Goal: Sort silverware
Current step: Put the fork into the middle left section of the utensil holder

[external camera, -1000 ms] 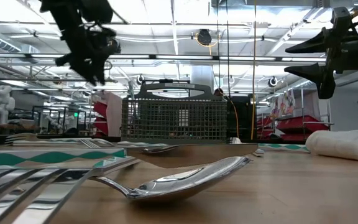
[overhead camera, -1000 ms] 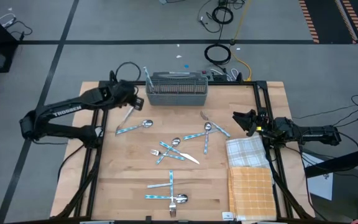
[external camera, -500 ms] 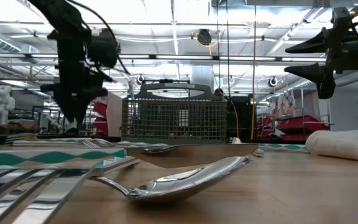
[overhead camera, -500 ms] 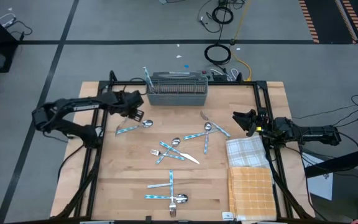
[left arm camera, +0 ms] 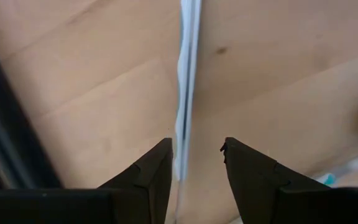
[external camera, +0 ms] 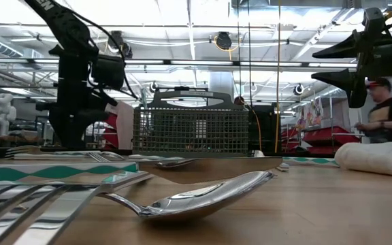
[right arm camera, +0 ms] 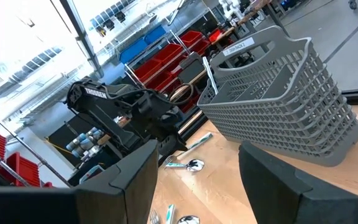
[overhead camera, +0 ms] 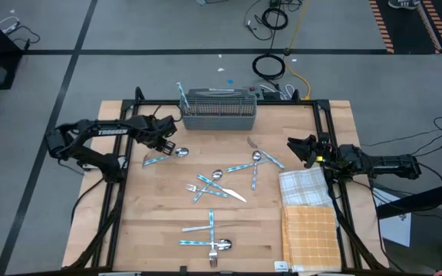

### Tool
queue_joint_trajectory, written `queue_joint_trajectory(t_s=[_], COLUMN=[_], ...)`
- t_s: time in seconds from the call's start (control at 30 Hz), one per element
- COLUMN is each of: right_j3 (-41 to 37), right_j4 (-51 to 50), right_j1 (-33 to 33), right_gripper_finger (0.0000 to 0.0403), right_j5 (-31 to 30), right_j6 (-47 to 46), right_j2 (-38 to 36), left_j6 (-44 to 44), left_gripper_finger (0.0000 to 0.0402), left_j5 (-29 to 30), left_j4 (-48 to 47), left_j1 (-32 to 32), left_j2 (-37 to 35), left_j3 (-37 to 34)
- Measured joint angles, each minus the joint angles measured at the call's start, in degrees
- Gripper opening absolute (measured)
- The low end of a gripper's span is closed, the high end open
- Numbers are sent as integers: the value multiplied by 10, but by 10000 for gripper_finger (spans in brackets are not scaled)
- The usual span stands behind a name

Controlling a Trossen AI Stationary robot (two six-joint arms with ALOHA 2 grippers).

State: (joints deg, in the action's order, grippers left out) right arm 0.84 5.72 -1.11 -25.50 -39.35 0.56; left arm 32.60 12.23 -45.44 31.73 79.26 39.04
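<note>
**Over the far-left knife: left gripper straddling it**

From above: left gripper sits low at the table's far-left part, right over a knife beside a blue-handled spoon, whose bowl points toward the basket side and whose handle runs out toward the left edge. Other silverware is scattered mid-table and near the front edge, well apart from it. Right gripper waits at the right edge near the cloths, much farther from this spoon, so the left arm is the nearer one.

Table-level view: left gripper is down at the tabletop, beside the basket; right gripper hangs high, jaws spread. A person stands in the room behind.

Left wrist view: fingers are apart, nothing held; the knife runs straight ahead between them, its long axis crossing the closing direction. Looks lined up for a pinch.

Right wrist view: fingers wide apart, empty, facing the basket and the left arm.
</note>
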Motion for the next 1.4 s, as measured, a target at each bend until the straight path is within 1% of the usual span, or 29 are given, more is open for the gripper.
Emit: queue_joint_trajectory(t_s=[0.13,0.23,0.33,0.47,0.5,0.63,0.77,0.83,1.0,1.13,1.27,1.33,1.4], right_j3=[0,0,0,0,0,0,0,0,0,0,0,0,0], right_j4=[0,0,1,4,5,6,6,6,6,5,4,1,0], right_j1=[0,0,0,0,0,0,0,0,0,0,0,0,0], right_gripper_finger=[210,210,210,210,210,210,210,210,210,210,210,210,210], right_j5=[0,0,0,0,0,0,0,0,0,0,0,0,0], right_j6=[-3,-8,-18,-19,-19,-20,-20,-20,-16,-13,-3,-2,0], right_j2=[0,0,0,0,0,0,0,0,0,0,0,0,0], left_j6=[-19,-19,-31,-46,-46,-44,-44,-43,-29,0,34,59,85], left_gripper_finger=[150,131,96,29,24,24,24,24,24,24,24,24,24], left_j5=[-21,-36,-54,-62,-62,-68,-91,-99,-99,-118,-168,-201,-239], left_j4=[59,81,95,98,98,81,27,6,-46,-60,-63,-39,27], left_j1=[23,44,62,66,66,64,64,63,64,64,64,61,59], left_j2=[0,7,14,19,18,13,4,-6,-42,-93,-167,-209,-252], left_j3=[-25,-45,-60,-63,-63,-53,-25,-6,33,65,95,99,100])
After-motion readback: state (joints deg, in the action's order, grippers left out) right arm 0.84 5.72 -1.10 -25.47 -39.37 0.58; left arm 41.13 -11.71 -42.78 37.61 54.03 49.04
